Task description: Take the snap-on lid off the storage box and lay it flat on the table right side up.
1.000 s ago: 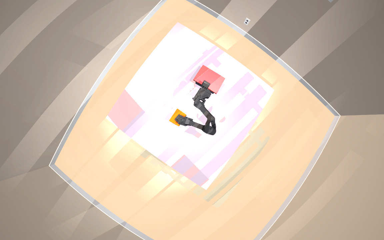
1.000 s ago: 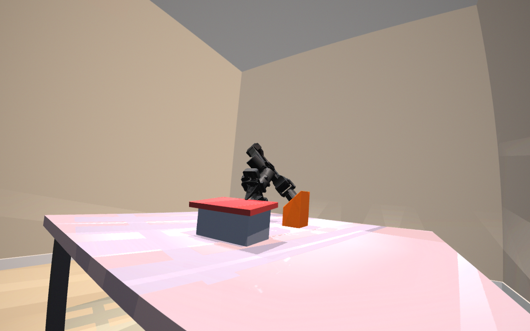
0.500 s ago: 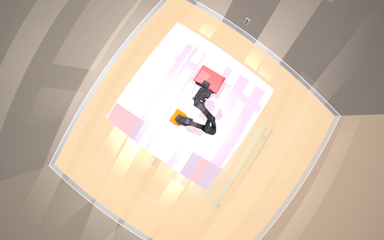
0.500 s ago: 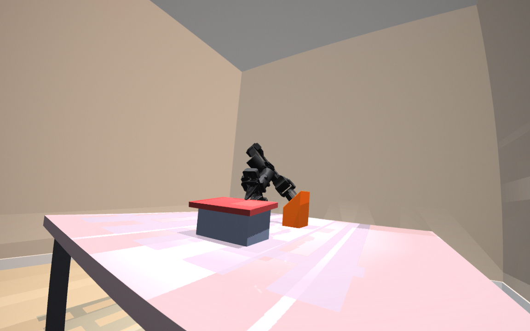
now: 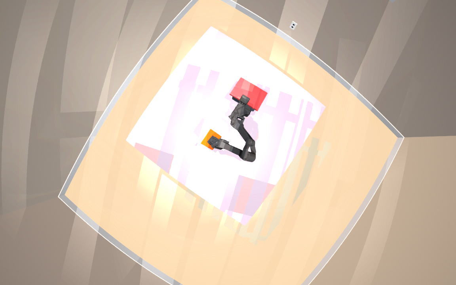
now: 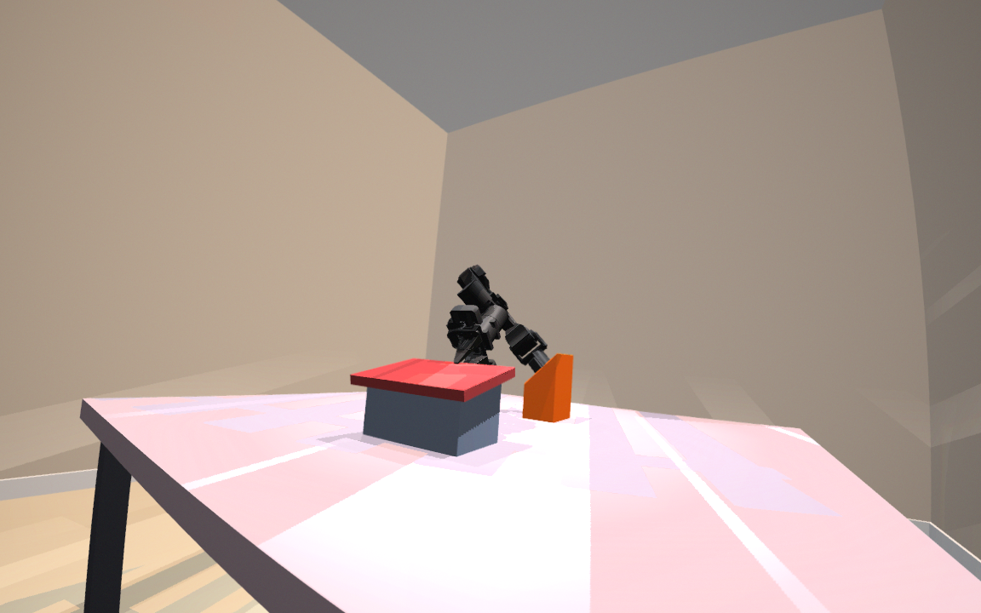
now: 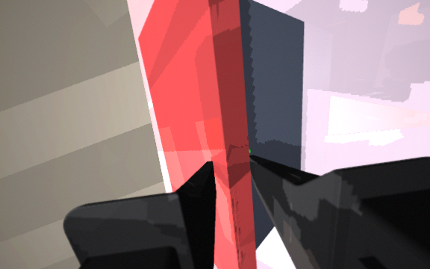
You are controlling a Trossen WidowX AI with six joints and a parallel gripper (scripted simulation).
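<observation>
The red lid (image 5: pixel 256 92) (image 6: pixel 417 373) (image 7: pixel 185 93) is over the dark blue-grey storage box (image 6: pixel 410 419) (image 7: pixel 278 82), right side up. In the exterior view it looks slightly tilted, with its arm-side edge a little higher and its near edge low on the box. My gripper (image 7: pixel 231 164) is shut on the lid's arm-side edge, one finger over its top face and the other under its rim beside the box wall. The fingertips are mostly hidden in the top and exterior views. How far the rim stands off the box there is hard to tell.
The box stands on the table (image 6: pixel 669 548) (image 5: pixel 173 116). An orange block with a sloped top (image 5: pixel 206 137) (image 6: pixel 557 396) stands at the arm's base. The arm bends out from it to the box. Light patches and shadows cross the table.
</observation>
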